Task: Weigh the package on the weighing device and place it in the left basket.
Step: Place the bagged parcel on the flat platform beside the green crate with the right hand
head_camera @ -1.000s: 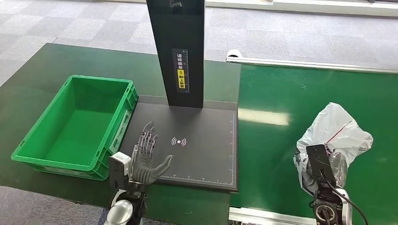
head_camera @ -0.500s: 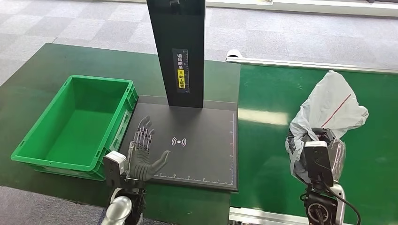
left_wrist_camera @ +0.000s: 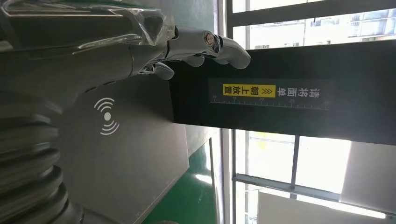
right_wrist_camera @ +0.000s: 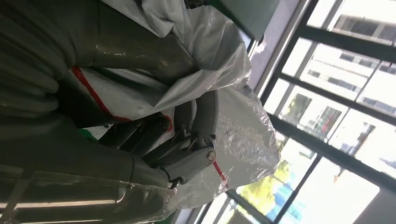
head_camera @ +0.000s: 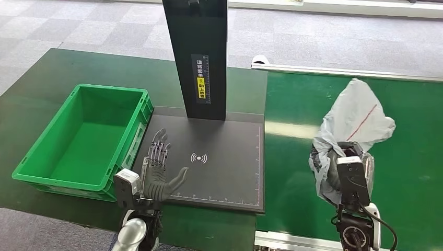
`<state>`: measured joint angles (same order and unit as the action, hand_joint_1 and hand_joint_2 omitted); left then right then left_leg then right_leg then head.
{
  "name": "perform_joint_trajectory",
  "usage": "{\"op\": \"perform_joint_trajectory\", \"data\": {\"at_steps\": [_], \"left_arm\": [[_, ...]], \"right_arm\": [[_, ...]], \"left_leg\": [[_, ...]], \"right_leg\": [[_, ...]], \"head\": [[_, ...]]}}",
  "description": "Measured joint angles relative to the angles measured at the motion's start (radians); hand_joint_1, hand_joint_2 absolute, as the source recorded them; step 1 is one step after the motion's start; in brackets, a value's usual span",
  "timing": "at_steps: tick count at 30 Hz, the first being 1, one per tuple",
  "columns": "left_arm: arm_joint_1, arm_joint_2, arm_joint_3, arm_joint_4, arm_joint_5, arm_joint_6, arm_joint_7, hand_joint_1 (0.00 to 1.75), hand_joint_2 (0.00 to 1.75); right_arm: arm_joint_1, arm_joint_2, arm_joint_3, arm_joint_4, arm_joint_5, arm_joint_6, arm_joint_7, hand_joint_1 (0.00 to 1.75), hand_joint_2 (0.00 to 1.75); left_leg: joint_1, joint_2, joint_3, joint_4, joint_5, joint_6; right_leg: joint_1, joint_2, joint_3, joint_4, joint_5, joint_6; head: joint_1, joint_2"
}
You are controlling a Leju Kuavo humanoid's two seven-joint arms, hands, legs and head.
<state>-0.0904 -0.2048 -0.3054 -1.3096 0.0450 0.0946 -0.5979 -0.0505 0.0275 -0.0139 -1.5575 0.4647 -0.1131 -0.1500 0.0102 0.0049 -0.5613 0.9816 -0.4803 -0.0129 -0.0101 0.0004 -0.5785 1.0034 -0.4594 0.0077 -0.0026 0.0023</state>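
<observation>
Holding the white bag (head_camera: pixel 354 123) at the right of the frame, the right hand (head_camera: pixel 334 170) squeezes its soft, crinkly, probably light bottom. The left hand (head_camera: pixel 158 175) hovers wide open above the black scale (head_camera: pixel 224 172).

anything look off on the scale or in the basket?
Nothing stands out. The scale platform is bare and square to the table, the green basket sits upright and undamaged, and the right hand grips the crumpled white package over the belt.

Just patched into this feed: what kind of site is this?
Probably a parcel-sorting or logistics station: a green conveyor belt, a black weighing platform with a scanner column, and a green basket. The right hand holds a bagged package.
</observation>
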Motion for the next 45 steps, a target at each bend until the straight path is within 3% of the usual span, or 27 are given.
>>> {"op": "perform_joint_trajectory", "data": {"at_steps": [4, 6, 16, 24, 28, 37, 40, 45], "left_arm": [[-0.019, -0.001, -0.008, 0.003, 0.004, -0.005, -0.003, 0.0, 1.75], [-0.032, -0.003, -0.016, 0.011, 0.007, -0.007, -0.002, 0.0, 1.75], [-0.061, -0.004, -0.026, 0.034, 0.036, 0.011, 0.006, 0.0, 1.75], [-0.062, -0.008, -0.019, 0.046, 0.1, 0.035, 0.048, 0.0, 1.75], [-0.048, -0.012, -0.016, 0.048, 0.103, 0.045, 0.058, 0.0, 1.75], [-0.017, -0.014, -0.002, 0.023, 0.087, 0.066, 0.078, 0.0, 1.75], [-0.005, -0.014, 0.004, 0.01, 0.074, 0.074, 0.073, 0.0, 1.75], [0.019, -0.013, 0.028, -0.023, 0.053, 0.085, 0.054, 0.0, 1.75]], "right_arm": [[-0.021, 0.011, 0.122, 0.056, -0.144, 0.275, -0.024, 1.75, 1.75], [-0.025, 0.017, 0.197, 0.087, -0.199, 0.349, -0.045, 1.75, 1.75], [-0.064, 0.019, 0.369, 0.138, -0.233, 0.42, -0.049, 1.75, 1.75], [-0.129, 0.015, 0.5, 0.17, -0.268, 0.41, -0.029, 1.75, 1.75], [-0.132, 0.005, 0.523, 0.181, -0.273, 0.406, -0.027, 0.0, 1.75], [-0.155, 0.005, 0.535, 0.21, -0.22, 0.316, 0.0, 0.0, 1.75], [-0.154, 0.003, 0.532, 0.211, -0.164, 0.269, -0.067, 0.0, 1.75], [-0.127, 0.002, 0.482, 0.157, -0.149, 0.186, -0.263, 0.0, 1.75]], "left_leg": [[0.0, -0.001, 0.001, 0.0, 0.0, 0.0], [0.001, -0.002, 0.0, 0.0, 0.001, 0.0], [0.0, -0.002, -0.001, 0.0, 0.0, 0.0], [0.001, -0.002, 0.0, 0.0, 0.0, 0.0], [0.001, -0.002, -0.001, 0.0, 0.0, 0.0], [0.001, -0.003, -0.001, 0.0, 0.0, 0.0], [0.001, -0.003, -0.001, 0.0, 0.0, 0.0], [0.0, -0.003, -0.001, 0.0, 0.0, 0.0]], "right_leg": [[0.0, -0.001, 0.0, 0.0, 0.0, 0.0], [0.001, -0.001, 0.0, 0.0, 0.0, 0.0], [0.0, -0.001, 0.0, 0.0, 0.0, 0.0], [0.001, -0.001, -0.001, 0.0, 0.0, 0.0], [0.001, -0.001, -0.001, 0.0, 0.0, 0.0], [0.001, -0.001, -0.001, 0.0, 0.0, 0.0], [0.001, -0.001, -0.001, 0.0, 0.0, 0.0], [0.001, -0.001, -0.001, 0.0, 0.0, 0.0]], "head": [[0.0, 0.0], [0.0, 0.0], [0.0, 0.0], [0.0, 0.0], [0.0, 0.0], [0.0, 0.0], [0.0, 0.0], [0.0, 0.0]]}}
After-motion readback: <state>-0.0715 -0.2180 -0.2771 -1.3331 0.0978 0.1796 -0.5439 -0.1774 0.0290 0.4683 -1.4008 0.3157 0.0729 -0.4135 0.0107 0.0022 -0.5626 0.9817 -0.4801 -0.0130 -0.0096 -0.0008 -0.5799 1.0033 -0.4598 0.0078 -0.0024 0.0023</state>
